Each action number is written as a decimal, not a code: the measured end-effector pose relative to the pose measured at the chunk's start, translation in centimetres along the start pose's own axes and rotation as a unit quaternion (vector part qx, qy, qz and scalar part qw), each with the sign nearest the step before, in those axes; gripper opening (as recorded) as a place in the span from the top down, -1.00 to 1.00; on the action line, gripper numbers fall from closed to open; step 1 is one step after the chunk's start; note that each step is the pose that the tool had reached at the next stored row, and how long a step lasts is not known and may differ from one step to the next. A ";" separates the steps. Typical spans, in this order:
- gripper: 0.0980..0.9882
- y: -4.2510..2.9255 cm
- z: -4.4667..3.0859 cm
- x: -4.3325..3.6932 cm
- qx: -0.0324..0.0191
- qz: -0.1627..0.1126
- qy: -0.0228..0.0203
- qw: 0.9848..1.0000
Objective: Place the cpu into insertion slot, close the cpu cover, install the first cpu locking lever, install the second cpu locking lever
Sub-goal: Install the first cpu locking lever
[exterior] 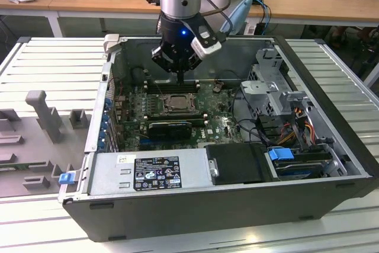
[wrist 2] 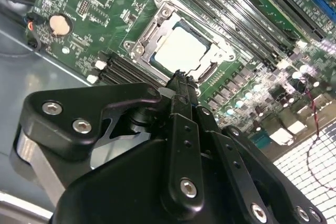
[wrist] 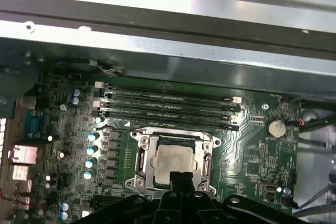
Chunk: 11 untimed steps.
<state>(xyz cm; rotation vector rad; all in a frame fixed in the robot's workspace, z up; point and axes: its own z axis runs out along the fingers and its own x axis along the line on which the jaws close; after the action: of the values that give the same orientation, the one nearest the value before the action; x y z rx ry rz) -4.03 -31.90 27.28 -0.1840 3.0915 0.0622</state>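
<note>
In the exterior view the gripper (exterior: 179,80) hangs inside the open computer case (exterior: 237,205). Its fingers are drawn together into one thin point with nothing between them. It is just above the far edge of the socket, near the middle of the green board (exterior: 220,124). The cpu (exterior: 177,104) shows as a pale square there.

In the second wrist view the cpu (wrist 2: 181,51) lies flat in the insertion slot (wrist 2: 208,72), its smooth silvery-cream face looking matte. The cpu cover (wrist 2: 154,29), a thin silvery metal frame, appears folded down around it, so the chip shows through the window. The black fingertips end just beside the socket's near edge. A round coin cell (wrist 2: 59,23) sits toward a corner of the board.

In the first wrist view the socket lies just beside the long black memory slots (wrist: 168,106), and the closed fingertips (wrist: 181,176) overlap its near rim. I cannot tell whether either locking lever is latched.

The chip is probably light, rigid and slippery on top, with delicate contacts beneath, so its opposite edges are the place to grip it. The cover is likely stiff, springy sheet metal, best pressed at its free edge.
</note>
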 end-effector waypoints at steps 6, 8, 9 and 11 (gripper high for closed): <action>0.98 0.27 0.03 2.26 0.000 -0.003 -0.005 1.000; 0.98 0.30 0.05 2.49 0.000 -0.001 -0.005 1.000; 0.98 0.31 0.08 2.52 0.001 0.006 -0.005 1.000; 0.98 0.30 0.14 2.54 0.001 0.018 -0.005 1.000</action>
<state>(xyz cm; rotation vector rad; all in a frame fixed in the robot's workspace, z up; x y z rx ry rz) -6.57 -31.90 27.04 -0.1268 3.0844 0.0597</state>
